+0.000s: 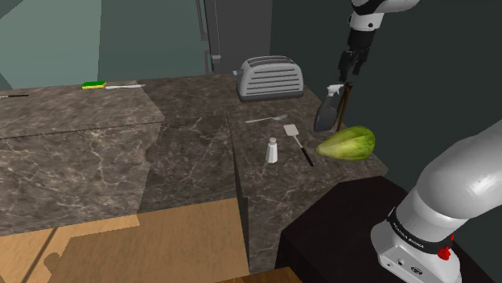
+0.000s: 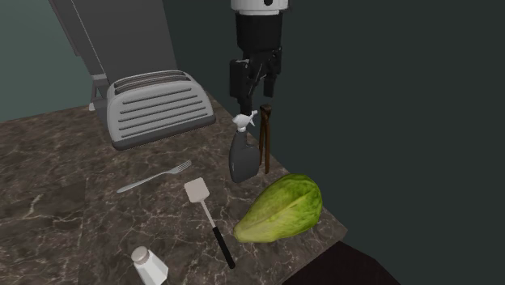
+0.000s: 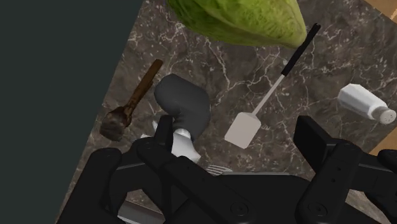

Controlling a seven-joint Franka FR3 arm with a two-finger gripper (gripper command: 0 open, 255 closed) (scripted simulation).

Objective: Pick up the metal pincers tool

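Note:
The pincers (image 2: 265, 142) are a dark brown, rusty-looking tool standing upright by the dark wall at the counter's right edge, also seen at pincers (image 1: 347, 100) and pincers (image 3: 130, 105). A grey spray bottle (image 2: 240, 154) with a white nozzle stands right beside them. My black gripper (image 2: 256, 99) hangs just above the bottle and the pincers' top, touching neither. In the wrist view the gripper (image 3: 232, 143) is open, its fingers (image 3: 315, 137) standing wide apart with nothing clasped; the bottle's nozzle (image 3: 178, 140) sits close to one finger.
A green lettuce (image 2: 279, 209) lies near the counter's corner, with a white spatula (image 2: 206, 214), a fork (image 2: 154, 178) and a shaker (image 2: 150, 265) nearby. A grey toaster (image 2: 154, 107) stands at the back. The counter edge (image 1: 354, 178) drops off beside the lettuce.

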